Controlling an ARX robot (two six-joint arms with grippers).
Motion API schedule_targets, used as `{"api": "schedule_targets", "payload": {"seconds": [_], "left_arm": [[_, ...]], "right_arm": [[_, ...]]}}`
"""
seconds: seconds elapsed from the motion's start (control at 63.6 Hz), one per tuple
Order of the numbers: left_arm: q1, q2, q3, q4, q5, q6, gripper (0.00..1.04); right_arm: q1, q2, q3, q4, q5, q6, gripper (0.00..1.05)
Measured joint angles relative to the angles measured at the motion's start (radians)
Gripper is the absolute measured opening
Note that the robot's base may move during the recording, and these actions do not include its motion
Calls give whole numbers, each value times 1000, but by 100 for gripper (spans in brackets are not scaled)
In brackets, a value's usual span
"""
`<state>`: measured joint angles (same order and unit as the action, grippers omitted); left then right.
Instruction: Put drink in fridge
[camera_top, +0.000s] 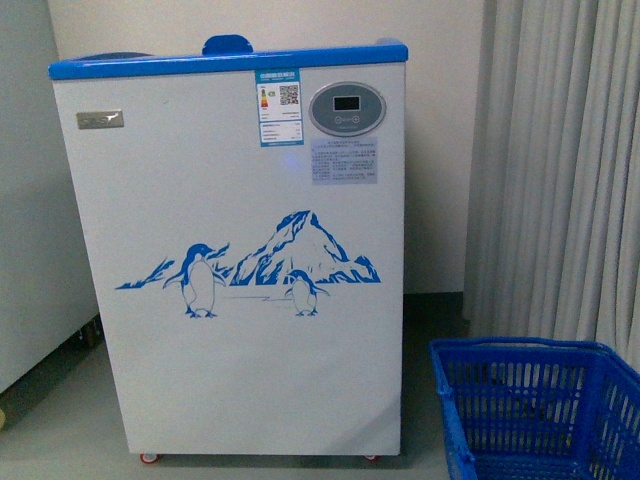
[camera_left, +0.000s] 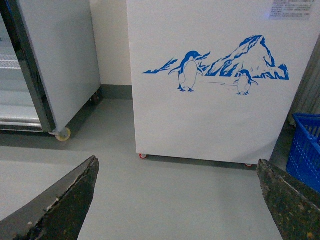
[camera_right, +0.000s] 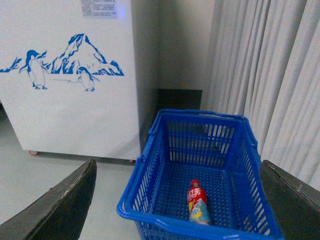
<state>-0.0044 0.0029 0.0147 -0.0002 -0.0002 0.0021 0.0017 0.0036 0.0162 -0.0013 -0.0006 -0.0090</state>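
The left gripper is spread wide, its two dark, scuffed fingers far apart with nothing between them but grey floor; it holds and touches nothing. The right gripper is likewise released, its fingers wide apart and empty, hanging above and on the near side of a blue plastic basket. Neither arm shows in the front view.

The drink lies on its side on the basket's floor, red cap pointing to the far side, apart from the basket walls. The basket stands on the floor at the near right of the fridge, in front of a pale pleated curtain.

The fridge is a white chest with a blue top rim, an oval display panel and a blue penguin-and-mountain picture on its front; it stands on small red feet. Whether its lid is open cannot be told. To its left, well apart, stands a grey-white cabinet on castors. A plain light wall runs behind.
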Motion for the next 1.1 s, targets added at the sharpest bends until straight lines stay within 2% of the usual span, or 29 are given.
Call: {"api": "schedule_targets", "payload": {"seconds": [0.848, 0.896, 0.943, 0.99, 1.1], "left_arm": [[0, 0, 0, 0, 0, 0, 97], [0, 1, 0, 0, 0, 0, 97], [0, 0, 0, 0, 0, 0, 97], [0, 0, 0, 0, 1, 0, 97], [0, 0, 0, 0, 0, 0, 97]], "right_arm": [[0, 0, 0, 0, 2, 0, 97], [-1, 34, 16, -56, 35, 23, 97], [-33, 163, 99, -227, 50, 51, 97], [-93, 318, 147, -287, 42, 49, 97], [-235, 684, 191, -160, -3, 0, 97]]}}
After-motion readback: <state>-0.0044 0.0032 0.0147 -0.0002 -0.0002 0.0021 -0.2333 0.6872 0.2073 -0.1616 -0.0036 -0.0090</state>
